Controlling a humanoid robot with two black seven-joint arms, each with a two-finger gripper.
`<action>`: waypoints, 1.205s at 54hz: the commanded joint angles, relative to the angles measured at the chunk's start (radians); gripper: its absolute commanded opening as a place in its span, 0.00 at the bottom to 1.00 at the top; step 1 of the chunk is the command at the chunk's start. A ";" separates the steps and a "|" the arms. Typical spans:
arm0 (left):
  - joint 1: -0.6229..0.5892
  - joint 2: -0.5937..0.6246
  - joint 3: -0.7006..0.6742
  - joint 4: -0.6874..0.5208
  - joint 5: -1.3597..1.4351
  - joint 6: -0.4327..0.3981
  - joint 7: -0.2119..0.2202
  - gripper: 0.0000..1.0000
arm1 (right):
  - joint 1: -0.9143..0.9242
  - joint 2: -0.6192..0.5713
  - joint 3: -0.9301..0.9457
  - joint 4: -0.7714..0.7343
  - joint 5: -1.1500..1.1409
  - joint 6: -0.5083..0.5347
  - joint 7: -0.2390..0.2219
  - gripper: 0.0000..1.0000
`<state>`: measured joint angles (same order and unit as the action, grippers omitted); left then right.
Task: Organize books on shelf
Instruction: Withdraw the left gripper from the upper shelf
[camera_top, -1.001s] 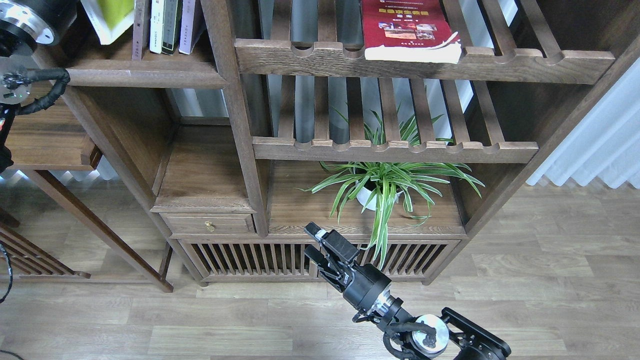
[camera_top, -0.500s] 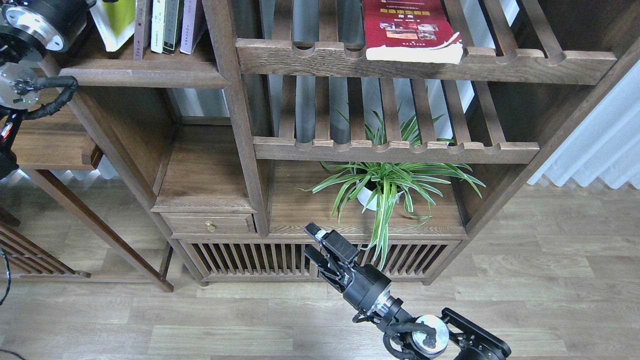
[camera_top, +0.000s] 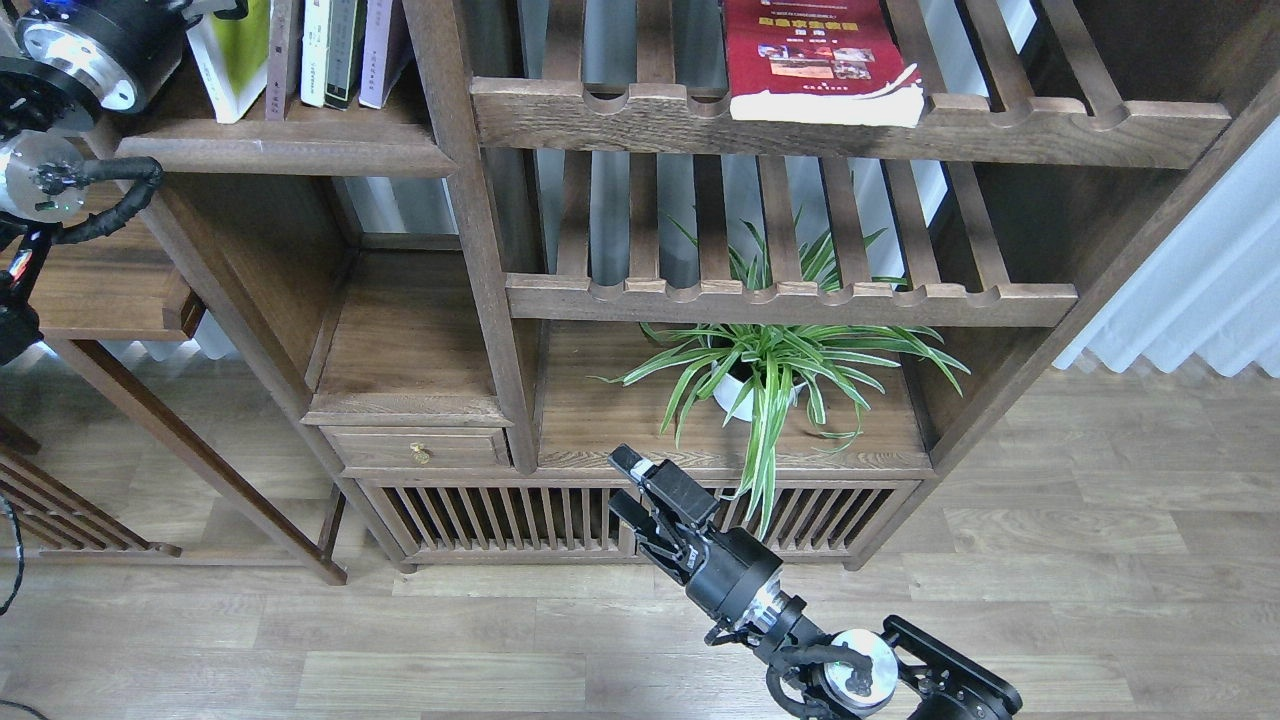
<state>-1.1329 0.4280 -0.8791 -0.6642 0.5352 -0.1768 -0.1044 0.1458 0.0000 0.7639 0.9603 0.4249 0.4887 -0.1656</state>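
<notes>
The yellow-green book (camera_top: 232, 55) had swung from a lean toward upright over the last second, closing on the row of upright books (camera_top: 335, 50) on the solid shelf (camera_top: 285, 152) at upper left. Our left arm (camera_top: 80, 45) had shifted with it, but its gripper lay beyond the frame, so we could not tell its grip. We judged that book nearly placed. The red book (camera_top: 815, 55) lay flat on the slatted rack (camera_top: 850, 125), untouched. Our right gripper (camera_top: 622, 482) hung low, fingers parted, empty, near the spider plant (camera_top: 775, 375).
</notes>
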 joint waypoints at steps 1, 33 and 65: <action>-0.005 -0.011 0.000 0.001 0.000 0.000 -0.003 0.43 | -0.002 0.000 -0.001 0.000 0.000 0.000 0.000 0.94; -0.088 -0.043 -0.041 -0.015 -0.003 -0.001 -0.009 0.54 | -0.003 0.000 -0.002 0.000 -0.020 0.000 -0.002 0.94; -0.142 -0.075 -0.098 -0.061 -0.014 -0.013 -0.014 0.62 | -0.005 0.000 -0.011 0.000 -0.028 0.000 0.000 0.94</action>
<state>-1.2773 0.3515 -0.9651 -0.7140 0.5227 -0.1827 -0.1219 0.1400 0.0000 0.7544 0.9603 0.3977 0.4887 -0.1672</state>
